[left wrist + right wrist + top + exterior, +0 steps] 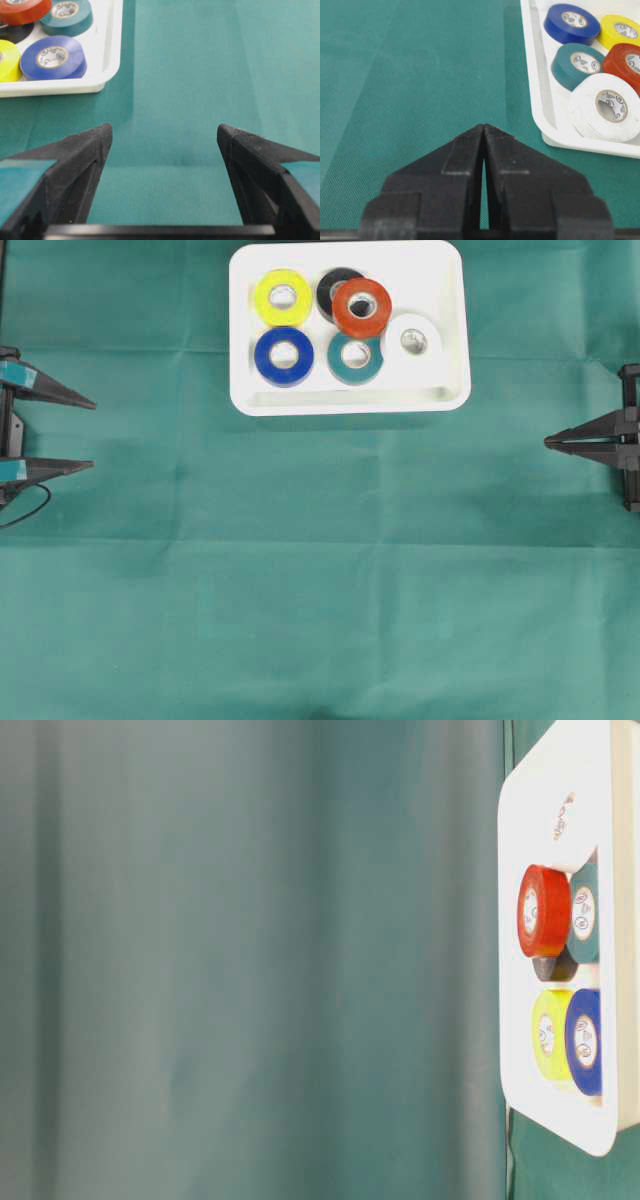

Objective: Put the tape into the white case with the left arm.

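The white case (350, 402) lies at the top middle of the green cloth. Several tape rolls sit inside it: yellow (283, 297), black (328, 285), red (362, 307), blue (284, 356), teal (355, 358) and white (417, 340). The red roll leans on the black and teal ones. My left gripper (93, 434), with teal bands, stands open at the left edge, well away from the case, with nothing between its fingers. In the left wrist view the left gripper (165, 131) spans bare cloth, with the case (60, 86) at the upper left. My right gripper (548, 443) is shut and empty at the right edge.
Green cloth (320, 590) covers the whole table. A black cable (30, 510) loops beside the left arm. In the right wrist view the right gripper (484, 126) points over cloth, with the case rim (535, 75) to its right.
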